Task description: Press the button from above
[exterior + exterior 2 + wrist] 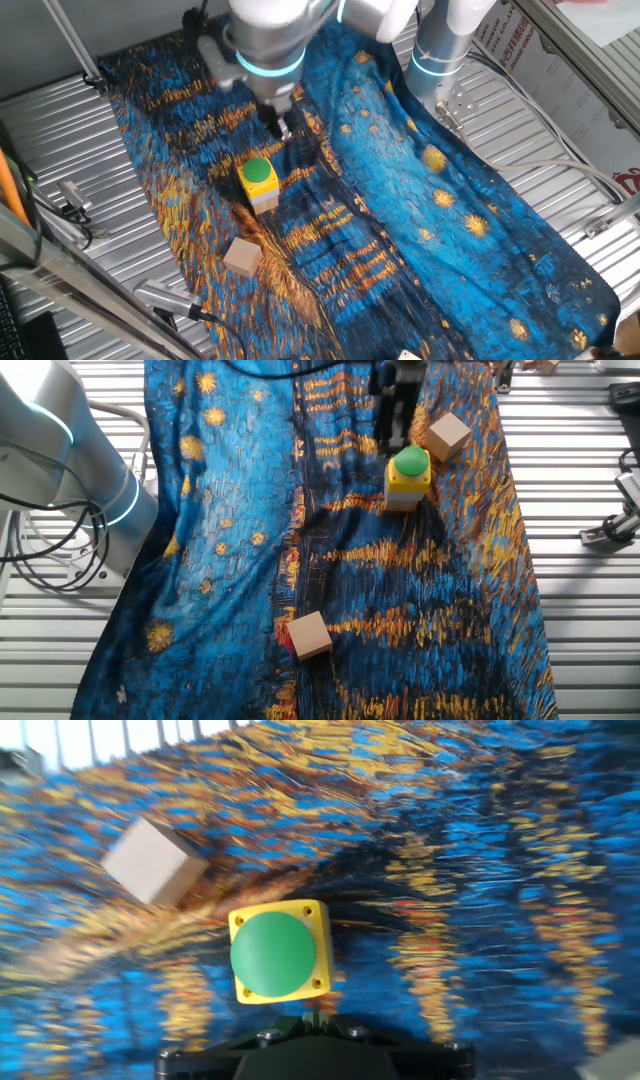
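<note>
The button [259, 173] is a round green cap on a small yellow box with a pale grey base, standing on a tan wooden block on the blue and orange patterned cloth [420, 200]. It also shows in the other fixed view [411, 461] and in the hand view [273, 955]. My gripper [285, 130] hangs above the cloth just beside the button, well above its cap, and is not touching it. In the other fixed view the gripper [392, 440] stands just left of the button. In the hand view the fingertips [312, 1017] meet with no gap, and they are empty.
A tan wooden cube [242, 256] lies near the button; it also shows in the other fixed view [449, 435] and in the hand view [153, 861]. A second cube [309, 634] lies farther off on the cloth. The arm's base [60, 470] stands at the cloth's edge. Ribbed metal table surface [80, 160] surrounds the cloth.
</note>
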You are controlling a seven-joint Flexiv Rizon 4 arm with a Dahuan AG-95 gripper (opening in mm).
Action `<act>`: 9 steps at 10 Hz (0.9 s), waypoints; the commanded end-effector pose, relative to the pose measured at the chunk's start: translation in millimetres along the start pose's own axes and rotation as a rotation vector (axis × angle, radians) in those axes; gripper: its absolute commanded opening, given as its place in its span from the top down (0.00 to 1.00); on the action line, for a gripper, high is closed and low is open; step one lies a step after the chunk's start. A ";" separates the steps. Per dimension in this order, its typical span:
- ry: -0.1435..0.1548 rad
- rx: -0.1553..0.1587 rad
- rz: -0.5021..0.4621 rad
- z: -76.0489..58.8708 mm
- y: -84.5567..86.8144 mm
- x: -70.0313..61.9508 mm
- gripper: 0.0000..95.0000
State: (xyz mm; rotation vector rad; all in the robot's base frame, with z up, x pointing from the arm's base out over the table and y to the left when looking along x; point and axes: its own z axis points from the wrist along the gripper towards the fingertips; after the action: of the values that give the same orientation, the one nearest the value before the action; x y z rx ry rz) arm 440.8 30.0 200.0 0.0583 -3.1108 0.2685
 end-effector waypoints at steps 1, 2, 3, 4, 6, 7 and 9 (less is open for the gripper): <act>-0.005 -0.053 -0.018 -2.0 -5.2 5.9 1.00; -0.003 -0.055 -0.015 -2.0 -5.1 5.8 1.00; -0.004 -0.061 -0.011 -1.9 -4.9 5.7 1.00; -0.005 -0.064 -0.010 -1.4 -3.8 4.7 1.00; -0.006 -0.073 -0.007 0.5 2.2 -1.5 1.00; -0.006 -0.091 0.000 -0.4 4.4 -5.4 1.00; -0.004 -0.118 0.012 -4.8 8.5 -16.0 1.00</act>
State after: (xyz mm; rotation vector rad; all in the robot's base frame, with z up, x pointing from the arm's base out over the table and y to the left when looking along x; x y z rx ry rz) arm 461.2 41.6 205.5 0.0299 -3.1251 0.0755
